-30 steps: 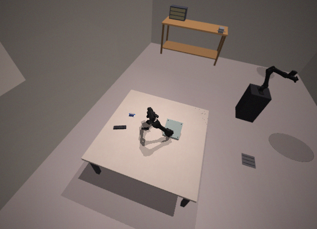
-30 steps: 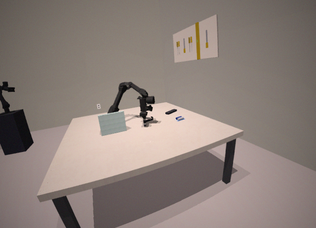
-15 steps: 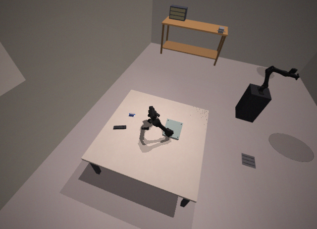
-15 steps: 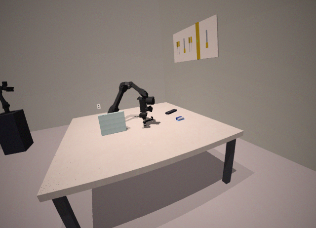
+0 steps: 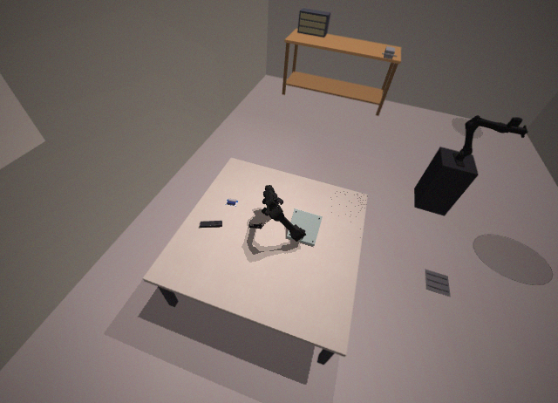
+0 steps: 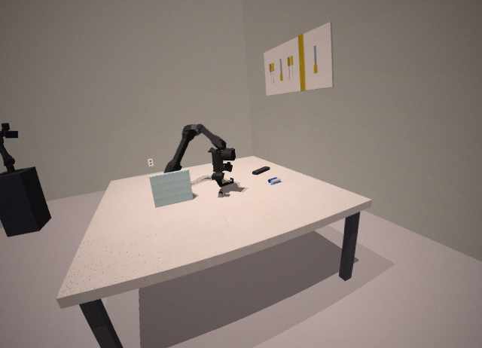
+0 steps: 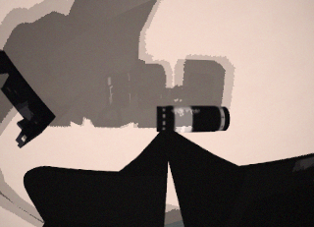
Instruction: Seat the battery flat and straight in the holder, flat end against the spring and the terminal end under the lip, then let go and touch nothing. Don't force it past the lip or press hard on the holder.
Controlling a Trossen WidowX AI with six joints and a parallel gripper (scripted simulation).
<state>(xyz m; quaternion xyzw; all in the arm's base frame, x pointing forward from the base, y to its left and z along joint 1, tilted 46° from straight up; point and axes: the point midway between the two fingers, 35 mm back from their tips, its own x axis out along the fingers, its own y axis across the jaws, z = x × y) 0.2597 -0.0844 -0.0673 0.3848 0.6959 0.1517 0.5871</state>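
Note:
The battery [image 7: 208, 119] [image 6: 221, 193], dark with a pale band, lies on its side on the table, crosswise just beyond the fingertips in the wrist view. It is outside the holder. The dark holder [image 7: 26, 96] [image 5: 255, 225] sits tilted at the left edge of the wrist view, partly cut off. Its inside is hard to make out. My gripper [image 7: 166, 137] is shut, with nothing between its fingers. Its tips meet the battery's near edge at the left end in the picture; I cannot tell whether they touch it. The top view does not show the battery clearly.
A pale teal panel [image 5: 309, 225] [image 6: 171, 188] stands by the arm's base. A black bar [image 5: 210, 223] [image 6: 260, 170] and a small blue and white object [image 5: 231, 202] [image 6: 273, 180] lie on the table beyond the holder. The arm's shadow covers the table around the battery.

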